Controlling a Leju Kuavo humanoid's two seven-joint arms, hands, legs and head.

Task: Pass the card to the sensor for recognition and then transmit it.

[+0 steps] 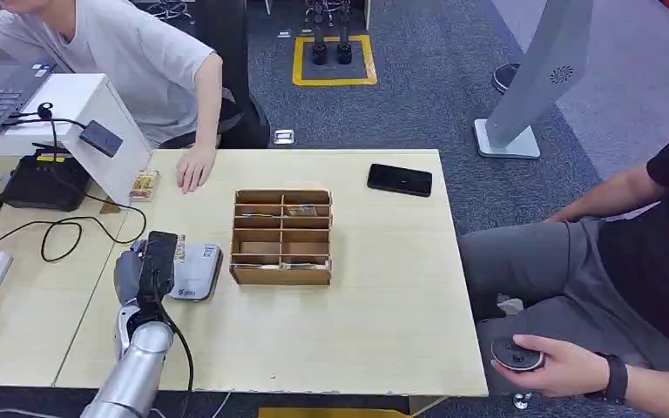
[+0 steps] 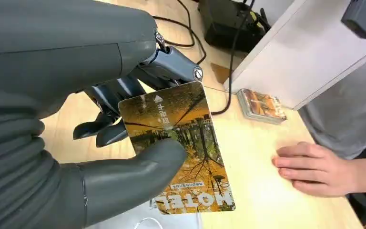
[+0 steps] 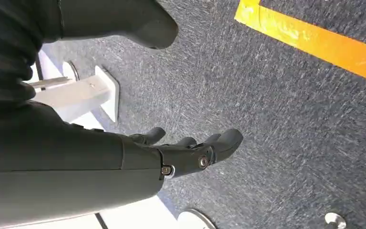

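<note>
On the pale wooden desk (image 1: pixel 383 287), the left hand (image 2: pixel 124 143) pinches the orange hotel card (image 2: pixel 181 148) between thumb and fingers. The right hand (image 3: pixel 190 152) hangs open. Next, I'd judge: carry it to the pale grey-and-white sensor (image 1: pixel 101 138).

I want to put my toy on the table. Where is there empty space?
Best spot: the wide bare tabletop between the cardboard organizer and the table's right edge, nearer than the black phone. The strip nearer than the organizer is bare too. The left side is crowded: the robot's left hand holding the hotel card, cables, and a person's hand.
</note>
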